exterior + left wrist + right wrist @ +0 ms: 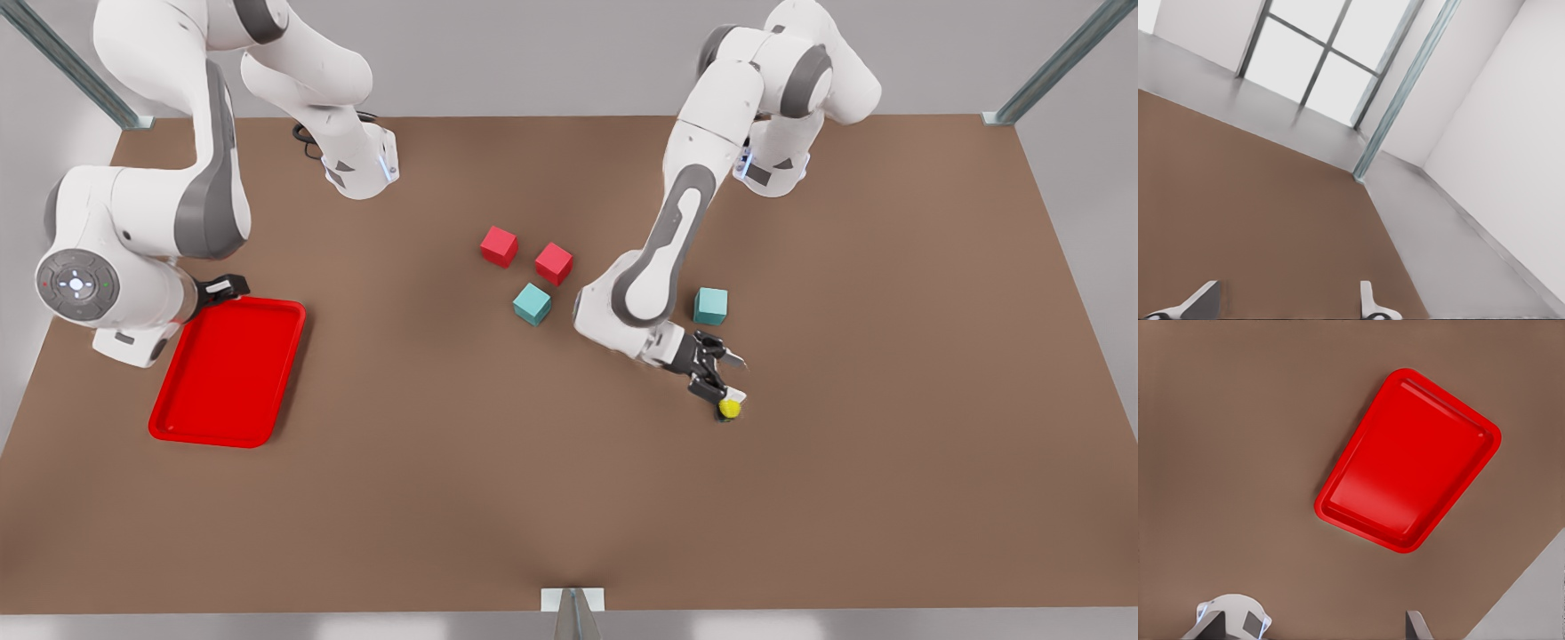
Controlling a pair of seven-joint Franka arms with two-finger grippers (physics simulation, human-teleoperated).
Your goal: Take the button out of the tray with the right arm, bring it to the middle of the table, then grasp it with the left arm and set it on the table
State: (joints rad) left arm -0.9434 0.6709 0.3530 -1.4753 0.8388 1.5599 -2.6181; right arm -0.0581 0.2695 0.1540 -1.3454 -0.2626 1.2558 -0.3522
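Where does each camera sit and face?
Front view: above the table, looking down; shows left arm, right arm.
Left wrist view: on left end effector, facing a table corner; open fingertips show.
Right wrist view: on right end effector, above the tray; open fingertips show.
Front and right wrist views share the tray.

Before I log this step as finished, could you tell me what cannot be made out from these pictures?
1. Front view: whether the button touches the left arm's open jaws, because a fingertip overlaps it.
2. Front view: the button's dark body, too small under its yellow cap.
3. Front view: the right arm's jaws beside the tray, mostly hidden behind its own wrist.
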